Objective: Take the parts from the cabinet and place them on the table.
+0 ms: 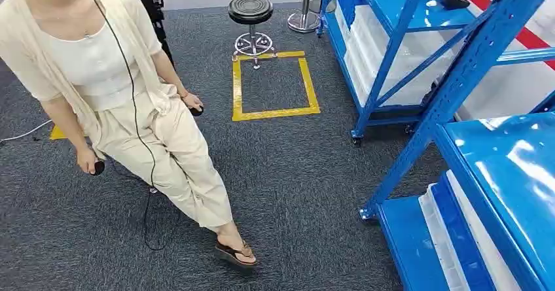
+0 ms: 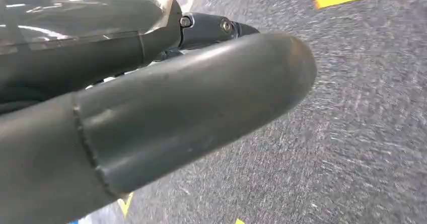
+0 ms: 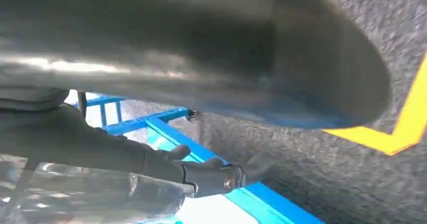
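Two blue shelf racks stand on the right of the head view. The far rack (image 1: pixel 399 36) holds white bins (image 1: pixel 393 62). The near rack (image 1: pixel 510 167) has white and blue bins (image 1: pixel 451 239) on its low shelf. No loose parts can be made out. My left hand (image 2: pixel 176 113) hangs over grey carpet, thick thumb in front and dark fingers (image 2: pixel 211 27) stretched out under a glossy film. My right hand (image 3: pixel 201 58) hangs the same way, its fingers (image 3: pixel 211 176) straight, with the blue rack frame (image 3: pixel 161 118) behind them. Neither hand grips anything that I can see.
A person (image 1: pixel 131 95) in cream clothes sits close at the left, a small dark controller in each hand and a black cable trailing down. On the carpet ahead are a yellow tape square (image 1: pixel 271 85), a black stool (image 1: pixel 251 10) and a metal post base (image 1: pixel 304 19).
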Controlling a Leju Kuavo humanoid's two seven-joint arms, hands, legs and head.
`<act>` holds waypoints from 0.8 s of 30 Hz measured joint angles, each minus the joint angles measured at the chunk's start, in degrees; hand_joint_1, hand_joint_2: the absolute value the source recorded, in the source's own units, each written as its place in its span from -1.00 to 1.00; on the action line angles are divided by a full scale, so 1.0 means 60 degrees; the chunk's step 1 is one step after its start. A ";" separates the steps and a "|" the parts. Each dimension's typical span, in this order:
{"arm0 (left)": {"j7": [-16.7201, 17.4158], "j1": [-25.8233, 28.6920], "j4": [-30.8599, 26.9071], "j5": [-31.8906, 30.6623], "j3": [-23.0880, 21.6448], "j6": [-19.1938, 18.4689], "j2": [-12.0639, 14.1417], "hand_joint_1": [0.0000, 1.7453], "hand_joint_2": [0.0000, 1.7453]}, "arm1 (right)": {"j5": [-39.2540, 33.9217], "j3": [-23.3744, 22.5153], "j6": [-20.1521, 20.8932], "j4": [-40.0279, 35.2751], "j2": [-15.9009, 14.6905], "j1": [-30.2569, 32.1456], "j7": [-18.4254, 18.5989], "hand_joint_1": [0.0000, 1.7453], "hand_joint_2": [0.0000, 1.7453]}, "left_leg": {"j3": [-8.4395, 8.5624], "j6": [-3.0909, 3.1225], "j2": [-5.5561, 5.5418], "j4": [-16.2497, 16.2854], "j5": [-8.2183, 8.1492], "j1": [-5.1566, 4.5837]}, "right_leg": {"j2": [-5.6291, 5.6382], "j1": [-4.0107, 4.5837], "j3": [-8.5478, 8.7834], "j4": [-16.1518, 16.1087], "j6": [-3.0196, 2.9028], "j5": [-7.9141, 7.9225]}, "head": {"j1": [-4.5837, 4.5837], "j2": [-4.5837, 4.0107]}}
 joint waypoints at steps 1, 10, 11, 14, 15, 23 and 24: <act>0.0000 0.0005 0.0000 -0.0036 -0.0007 -0.0026 0.0011 -1.00 -1.00 | -0.0040 -0.0011 -0.0051 0.0000 0.0004 0.0007 0.0018 -1.00 -1.00 | -0.0177 -0.0028 -0.0617 0.0470 -0.0402 0.0016 | 0.0100 0.0047 -0.0011 0.0002 -0.0088 0.0038 | -0.0018 0.0000; 0.0025 0.0080 0.0000 -0.0207 -0.0109 -0.0135 0.0055 -1.00 -1.00 | -0.0128 -0.0047 -0.0091 0.0000 0.0047 -0.0018 0.0160 -1.00 -1.00 | -0.0232 0.0071 -0.2054 0.0147 0.0062 0.0101 | 0.1231 0.0303 -0.0123 0.0178 -0.0130 0.0070 | -0.0018 0.0000; 0.0033 0.0077 0.0000 -0.0248 -0.0131 -0.0135 0.0062 -1.00 -1.00 | -0.0164 -0.0062 -0.0098 0.0000 0.0051 -0.0026 0.0168 -1.00 -1.00 | -0.0281 0.0084 -0.1911 0.0197 0.0071 0.0064 | 0.1333 0.0241 -0.0186 0.0153 -0.0060 0.0121 | -0.0011 0.0000; 0.0030 0.0039 0.0000 -0.0313 -0.0215 -0.0157 0.0066 -1.00 -1.00 | -0.0284 -0.0182 -0.0109 0.0000 0.0069 0.0039 0.0168 -1.00 -1.00 | -0.0261 0.0322 -0.1594 0.0078 0.0180 -0.0029 | 0.1621 0.0223 -0.0407 0.0094 0.0185 0.0215 | -0.0014 0.0000; -0.0003 0.0031 -0.0003 -0.0339 -0.0229 -0.0171 0.0066 -1.00 -1.00 | -0.0313 -0.0222 -0.0120 0.0000 0.0080 0.0039 0.0146 -1.00 -1.00 | -0.0254 0.0419 -0.1436 -0.0007 0.0274 -0.0008 | 0.1185 0.0215 -0.0438 0.0308 0.0152 0.0115 | -0.0014 0.0000; -0.0175 0.0050 0.0000 -0.0393 -0.0244 -0.0255 0.0117 -1.00 -1.00 | -0.0430 -0.0386 -0.0168 0.0000 0.0120 0.0039 0.0007 -1.00 -1.00 | -0.0315 0.0482 -0.0344 -0.0022 0.0279 -0.0091 | 0.0161 0.0122 -0.0688 0.1320 0.0393 -0.0465 | 0.0047 0.0000; -0.0182 0.0049 -0.0004 -0.0397 -0.0244 -0.0255 0.0117 -1.00 -1.00 | -0.0430 -0.0423 -0.0178 -0.0004 0.0120 0.0022 -0.0011 -1.00 -1.00 | -0.0275 0.0431 -0.0240 -0.0007 0.0257 -0.0099 | -0.0226 0.0094 -0.0109 0.0350 0.0433 -0.0236 | 0.0044 0.0000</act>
